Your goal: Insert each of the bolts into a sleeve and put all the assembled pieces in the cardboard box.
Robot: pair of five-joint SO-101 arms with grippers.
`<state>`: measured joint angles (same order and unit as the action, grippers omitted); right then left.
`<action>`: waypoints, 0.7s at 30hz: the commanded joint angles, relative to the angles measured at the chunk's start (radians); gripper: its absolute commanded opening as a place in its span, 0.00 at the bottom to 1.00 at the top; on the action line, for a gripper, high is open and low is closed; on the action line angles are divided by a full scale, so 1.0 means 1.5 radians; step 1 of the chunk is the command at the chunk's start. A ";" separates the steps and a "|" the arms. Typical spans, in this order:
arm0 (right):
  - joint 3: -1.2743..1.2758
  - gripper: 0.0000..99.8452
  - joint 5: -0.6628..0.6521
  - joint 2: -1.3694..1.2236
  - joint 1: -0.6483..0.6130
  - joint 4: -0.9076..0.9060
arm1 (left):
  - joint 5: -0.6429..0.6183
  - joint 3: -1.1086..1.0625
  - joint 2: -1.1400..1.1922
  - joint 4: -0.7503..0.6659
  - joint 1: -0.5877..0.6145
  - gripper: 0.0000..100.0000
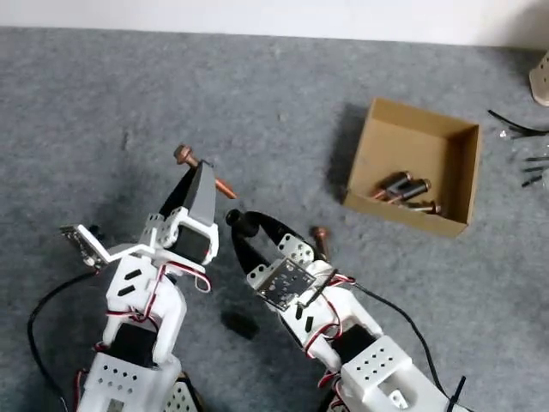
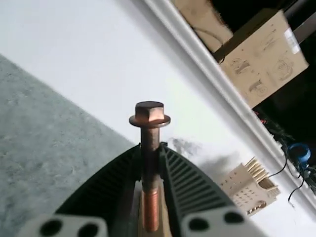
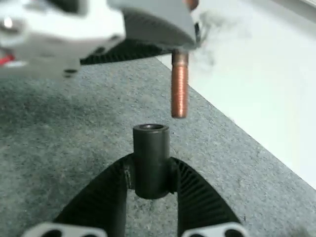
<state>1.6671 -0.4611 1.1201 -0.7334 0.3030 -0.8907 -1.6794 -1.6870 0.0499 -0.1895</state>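
My left gripper (image 1: 204, 182) is shut on a copper bolt (image 1: 206, 174), held across its shank with the hex head (image 2: 149, 116) sticking out past the fingertips. My right gripper (image 1: 239, 225) is shut on a black sleeve (image 3: 150, 159), open end up. The bolt's threaded end (image 3: 179, 84) hangs just above and slightly to one side of the sleeve's mouth, apart from it. A second copper bolt (image 1: 320, 238) lies on the carpet beside my right gripper. Another black sleeve (image 1: 238, 324) lies between the two arms. The cardboard box (image 1: 382, 137) at the right holds several assembled pieces (image 1: 403, 189).
Grey carpet covers the table, with a white wall (image 1: 274, 13) along the far edge. Black cables (image 1: 523, 133) and small loose bits lie right of the box. A pale object (image 1: 541, 79) sits at the far right edge.
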 commanded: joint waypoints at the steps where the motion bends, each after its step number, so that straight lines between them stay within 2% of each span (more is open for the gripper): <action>1: 0.055 0.00 -0.007 0.008 -0.002 0.020 | 0.005 0.025 -0.013 0.053 -0.010 0.01; 6: 0.053 0.00 -0.007 0.008 0.017 0.021 | 0.003 0.081 -0.013 0.167 -0.010 0.01; 14: 0.053 0.00 -0.007 0.008 0.015 0.020 | 0.002 0.129 -0.040 0.170 -0.012 0.01; 18: 0.053 0.00 -0.007 0.008 0.018 0.020 | 0.006 0.130 -0.106 0.174 -0.058 0.01; 21: 0.053 0.00 -0.007 0.008 0.019 0.020 | 0.006 0.125 -0.092 0.197 -0.079 0.01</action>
<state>1.6671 -0.4626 1.1201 -0.7227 0.3030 -0.8907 -1.5382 -1.8128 0.3199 -0.2708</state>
